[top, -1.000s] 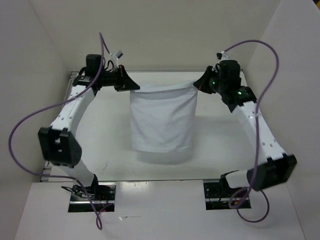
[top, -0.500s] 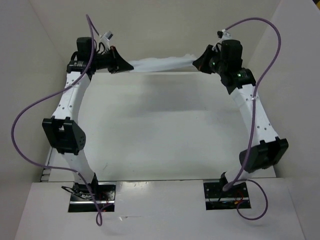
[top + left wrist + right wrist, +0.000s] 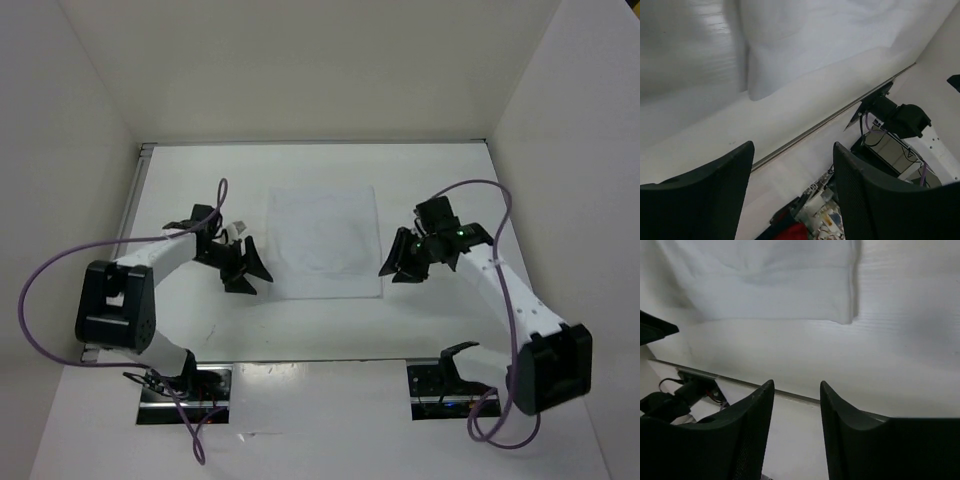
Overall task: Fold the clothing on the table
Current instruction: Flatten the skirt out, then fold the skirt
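currently left pincer (image 3: 248, 272) and right pincer (image 3: 398, 268) gape empty, the clothing (image 3: 325, 240) flat between them. a shallow pinch could catch one layer only, skewing the fold.

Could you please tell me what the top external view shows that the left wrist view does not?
Only the top external view shows the whole clothing lying flat, and the right gripper open beside its right edge. Only the left wrist view shows the clothing's near corner close up, with nothing between the left gripper's open fingers. Both show the clothing on the white table, untouched by the left gripper.
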